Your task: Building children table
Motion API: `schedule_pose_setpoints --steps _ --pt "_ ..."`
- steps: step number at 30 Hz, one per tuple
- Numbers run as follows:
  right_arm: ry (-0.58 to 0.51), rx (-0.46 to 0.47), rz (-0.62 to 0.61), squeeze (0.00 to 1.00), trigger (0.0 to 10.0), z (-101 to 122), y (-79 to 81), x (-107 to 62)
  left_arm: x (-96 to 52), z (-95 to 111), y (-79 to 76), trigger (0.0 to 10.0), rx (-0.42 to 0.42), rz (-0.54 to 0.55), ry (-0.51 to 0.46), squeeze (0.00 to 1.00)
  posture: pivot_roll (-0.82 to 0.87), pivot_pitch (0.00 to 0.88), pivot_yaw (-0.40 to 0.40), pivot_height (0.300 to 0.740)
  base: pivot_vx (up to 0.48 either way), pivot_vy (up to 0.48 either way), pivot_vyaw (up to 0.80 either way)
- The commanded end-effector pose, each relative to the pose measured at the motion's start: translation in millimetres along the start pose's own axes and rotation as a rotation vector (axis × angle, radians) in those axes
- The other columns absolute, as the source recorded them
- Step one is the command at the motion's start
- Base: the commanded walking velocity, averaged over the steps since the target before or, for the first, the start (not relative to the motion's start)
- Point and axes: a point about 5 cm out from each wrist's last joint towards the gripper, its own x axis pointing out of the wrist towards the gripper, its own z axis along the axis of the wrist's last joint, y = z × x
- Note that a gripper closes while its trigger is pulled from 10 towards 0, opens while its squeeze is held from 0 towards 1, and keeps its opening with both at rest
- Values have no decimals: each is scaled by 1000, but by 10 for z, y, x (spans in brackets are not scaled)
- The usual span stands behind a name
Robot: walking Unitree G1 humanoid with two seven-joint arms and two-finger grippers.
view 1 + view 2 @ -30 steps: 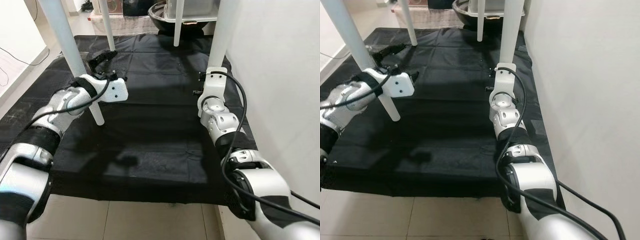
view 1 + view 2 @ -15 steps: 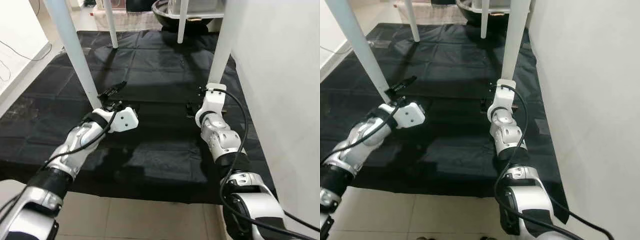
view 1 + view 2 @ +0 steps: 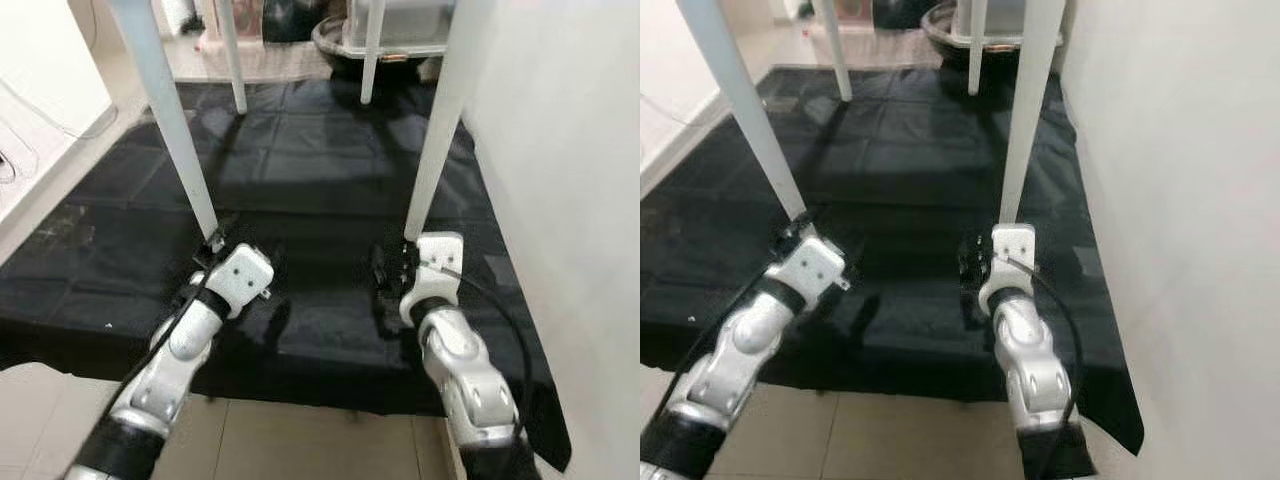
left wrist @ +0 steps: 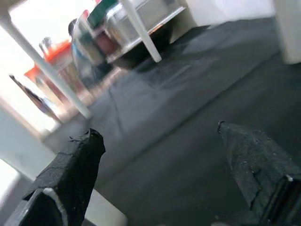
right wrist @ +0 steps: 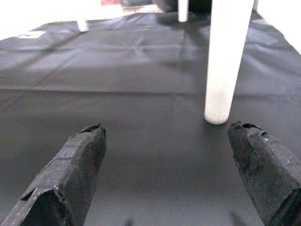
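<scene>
White table legs stand upright on a black mat (image 3: 310, 180) spread over a table top (image 3: 300, 445), beside a white wall (image 3: 560, 150) on the robot's right. Near left leg (image 3: 180, 130) and near right leg (image 3: 440, 130) meet the mat just ahead of the two arms; two far legs (image 3: 233, 55) (image 3: 372, 50) stand at the mat's far edge, with a dark round basin (image 3: 340, 45) behind them.

Left gripper (image 4: 160, 174) sits low over the mat, close by the foot of the near left leg; its white wrist housing (image 3: 238, 280) lies just short of that foot. In the left wrist view its two black fingers (image 4: 70, 165) are spread wide with bare mat between them and grasp nothing.

Right gripper (image 5: 169, 188) hovers low over the mat, short of the foot of the near right leg. In the right wrist view that leg's round foot (image 5: 218, 110) rests on the mat ahead, nearer one finger than the other, apart from both. Fingers (image 5: 70, 165) are spread wide and hold nothing. A black cable (image 3: 500, 310) loops along the right forearm.
</scene>
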Motion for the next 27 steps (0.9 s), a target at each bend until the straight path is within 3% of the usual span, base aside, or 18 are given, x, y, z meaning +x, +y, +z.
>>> schedule_pose_setpoints --steps 1,3,4,5,10,11,13,14,19,27 --pt "-7 14 21 0 10000 31 52 -23 -27 -12 -4 10000 -36 -7 29 0 56 48 6 740 0 0 0" --pt "5 8 36 0 10000 -20 86 -106 -121 -70 -102 10000 -139 -21 80 0 51 40 7 740 0 0 0" --pt "5 8 36 0 10000 -20 86 -106 -121 -70 -102 10000 -139 -21 80 0 51 40 7 740 0 0 0" --pt "13 13 47 0 10000 -40 103 -142 -174 -107 -163 10000 -191 -25 110 0 43 34 6 740 0 0 0" --pt "18 16 57 0 10000 -59 116 -171 -232 -132 -240 10000 -230 -39 129 0 37 29 1 740 0 0 0" --pt "29 19 64 0 10000 -88 128 -201 -293 -161 -323 10000 -283 -43 160 0 34 24 -4 740 0 0 0" --pt "29 19 64 0 10000 -88 128 -201 -293 -161 -323 10000 -283 -43 160 0 34 24 -4 740 0 0 0" --pt "42 15 70 0 10000 -124 132 -227 -344 -179 -410 10000 -322 -55 187 0 30 20 -7 740 0 0 0" --pt "71 0 65 0 10000 -206 110 -259 -409 -192 -548 10000 -362 -76 230 0 18 9 -14 740 -280 0 0" --pt "88 -8 56 0 10000 -238 88 -267 -408 -190 -556 10000 -364 -77 252 0 15 7 -14 740 -380 0 0"
